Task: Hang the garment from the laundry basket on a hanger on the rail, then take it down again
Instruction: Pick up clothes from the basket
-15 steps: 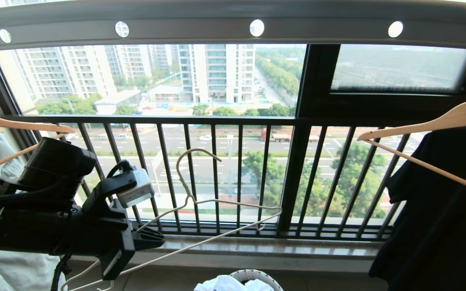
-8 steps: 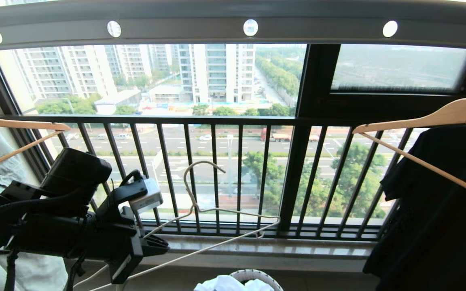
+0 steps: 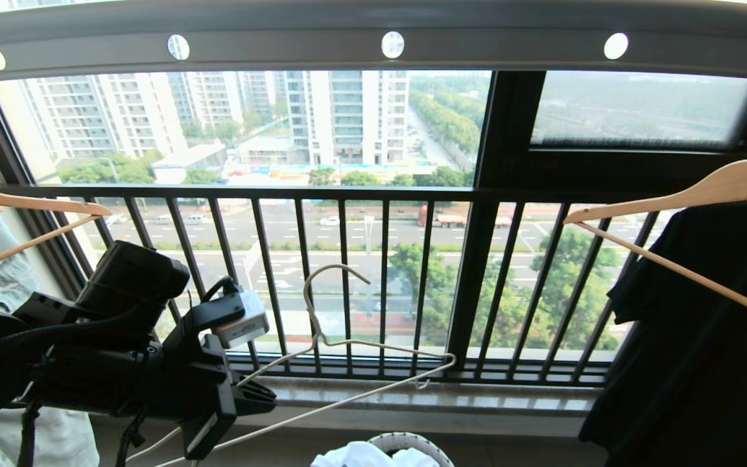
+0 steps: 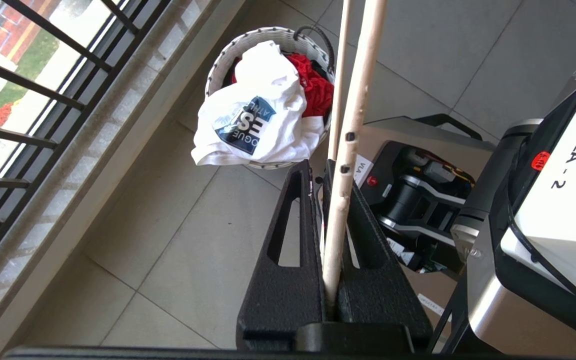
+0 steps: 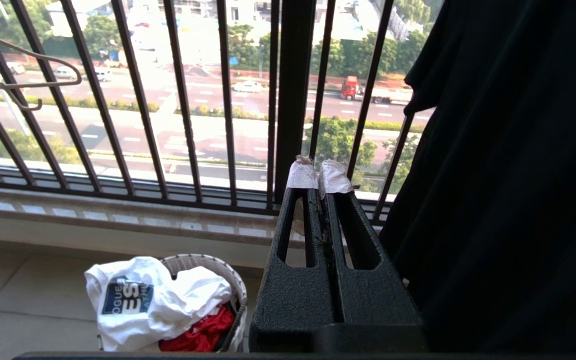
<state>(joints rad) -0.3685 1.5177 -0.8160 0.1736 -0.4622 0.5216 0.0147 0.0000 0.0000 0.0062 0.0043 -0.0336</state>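
You see the left gripper (image 4: 325,172) pinching the hanger (image 3: 347,342), apparently its sloping shoulder, above the basket (image 4: 268,37), right gripper (image 5: 319,176) pressed together.

The hanger (image 4: 353,125) runs out past the picture's edge beyond the left gripper's fingers (image 4: 288,270), its hook unseen there. Under the garment (image 4: 253,115), most of the laundry basket (image 4: 228,55) is hidden. In the head view the lower edge cuts that basket off.

garment (image 4: 255,117) logo: "ES", part "OGUE", "ATHL" | robot body (image 4: 568,200): "VLA - 2"
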